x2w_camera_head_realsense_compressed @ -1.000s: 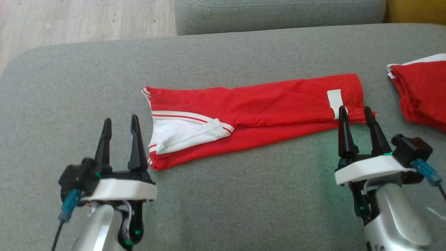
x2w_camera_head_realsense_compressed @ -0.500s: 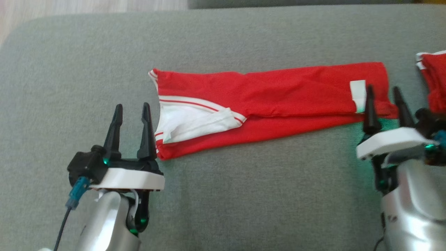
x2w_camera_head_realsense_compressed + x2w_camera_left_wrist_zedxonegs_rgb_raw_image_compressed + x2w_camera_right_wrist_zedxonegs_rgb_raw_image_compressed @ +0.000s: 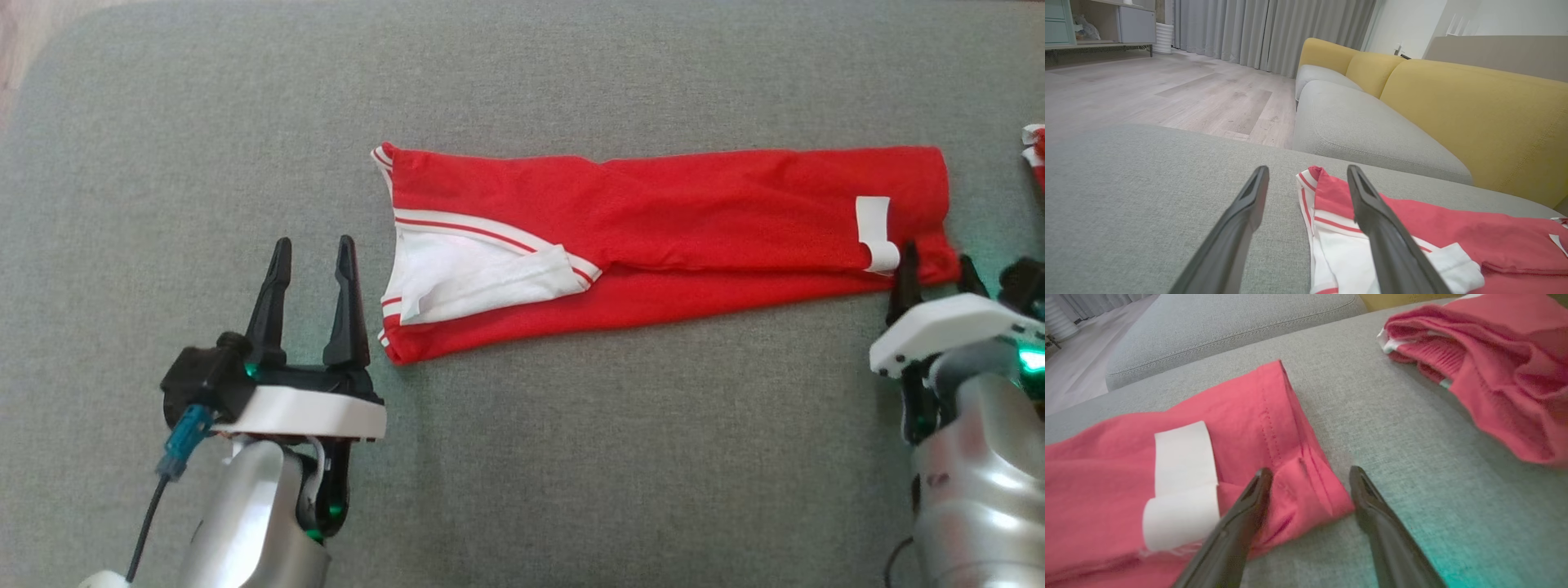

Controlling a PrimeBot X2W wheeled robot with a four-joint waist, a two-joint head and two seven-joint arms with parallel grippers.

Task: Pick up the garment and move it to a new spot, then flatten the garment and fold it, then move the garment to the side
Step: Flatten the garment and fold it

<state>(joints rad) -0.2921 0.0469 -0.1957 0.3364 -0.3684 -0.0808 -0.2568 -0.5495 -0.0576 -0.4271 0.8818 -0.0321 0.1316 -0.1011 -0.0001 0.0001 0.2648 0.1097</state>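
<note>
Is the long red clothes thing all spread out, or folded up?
Folded. The red garment lies as a long narrow band on the grey cushion, one layer lapped over another along its length.

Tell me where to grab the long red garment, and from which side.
Grip its near right corner, coming from the robot's side. The red garment lies flat as a long strip, so the right end alone can be folded over to the left. The hem corner lies between the fingers of the open right gripper; the striped waistband corner lies just right of the open left gripper.
</note>
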